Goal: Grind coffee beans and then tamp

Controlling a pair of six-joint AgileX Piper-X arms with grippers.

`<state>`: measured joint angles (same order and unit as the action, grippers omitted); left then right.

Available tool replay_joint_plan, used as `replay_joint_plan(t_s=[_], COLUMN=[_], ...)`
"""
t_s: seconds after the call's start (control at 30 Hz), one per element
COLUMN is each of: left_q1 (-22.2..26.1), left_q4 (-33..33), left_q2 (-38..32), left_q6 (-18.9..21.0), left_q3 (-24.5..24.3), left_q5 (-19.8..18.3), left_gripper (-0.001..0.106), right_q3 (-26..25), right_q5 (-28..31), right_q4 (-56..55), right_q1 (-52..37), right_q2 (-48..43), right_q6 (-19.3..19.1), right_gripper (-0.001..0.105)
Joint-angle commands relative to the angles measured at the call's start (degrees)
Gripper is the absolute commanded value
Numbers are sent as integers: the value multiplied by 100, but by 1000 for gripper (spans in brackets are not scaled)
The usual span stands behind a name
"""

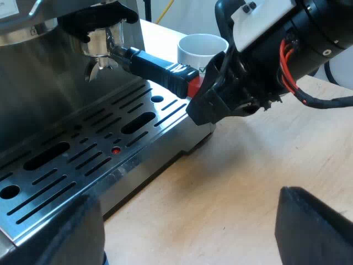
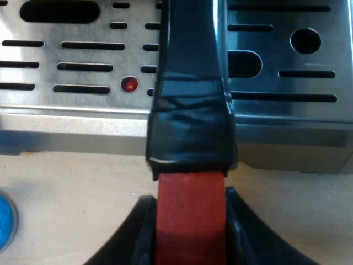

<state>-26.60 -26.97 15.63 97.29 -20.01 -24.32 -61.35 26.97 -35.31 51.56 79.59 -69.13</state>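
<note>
The metal holder (image 1: 100,43) is at the black fork under the espresso machine's grinder. Its dark handle (image 1: 157,66) sticks out over the drip tray and ends in red (image 1: 194,86). My right gripper (image 1: 212,99) is at that red end. In the right wrist view its two black fingers (image 2: 132,234) press both sides of the red end (image 2: 190,204), so the right gripper (image 2: 190,226) is shut on the handle. My left gripper (image 1: 187,243) hangs open over the wooden table beside the drip tray, with nothing between its fingers (image 1: 314,226).
The slotted steel drip tray (image 1: 83,160) with a small red float (image 2: 129,84) lies under the handle. A white mug (image 1: 201,48) stands on the table beyond the handle's end. A blue tamper (image 2: 4,221) rests on the table near the tray's edge.
</note>
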Motion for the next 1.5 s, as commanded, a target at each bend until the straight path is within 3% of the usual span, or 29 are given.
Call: replay_joint_plan(t_s=[0.03,0.47,0.63,0.87,0.97,1.3,1.5], left_q1=[-24,-24,-24,-24,-24,-24,-24], left_q4=[-13,-13,-13,-13,-13,-13,-13], left_q2=[-31,-31,-31,-31,-31,-31,-31], left_q6=[21,21,21,21,21,21,21], left_q3=[-15,-15,-15,-15,-15,-15,-15], left_q5=[-34,-34,-34,-34,-34,-34,-34], left_gripper=[66,66,66,66,66,66,66], right_q3=[-134,-134,-120,-120,-120,-120,-120], right_q5=[155,120,112,154,305,920,934], right_q4=[767,319,-117,-178,-406,-505,-620], right_q1=[-4,91,198,468,593,950,1015], right_q2=[-57,-91,-184,-204,-204,-324,-364], right_q6=[-264,-264,91,130,477,597,763], right_gripper=[0,0,0,0,0,0,0])
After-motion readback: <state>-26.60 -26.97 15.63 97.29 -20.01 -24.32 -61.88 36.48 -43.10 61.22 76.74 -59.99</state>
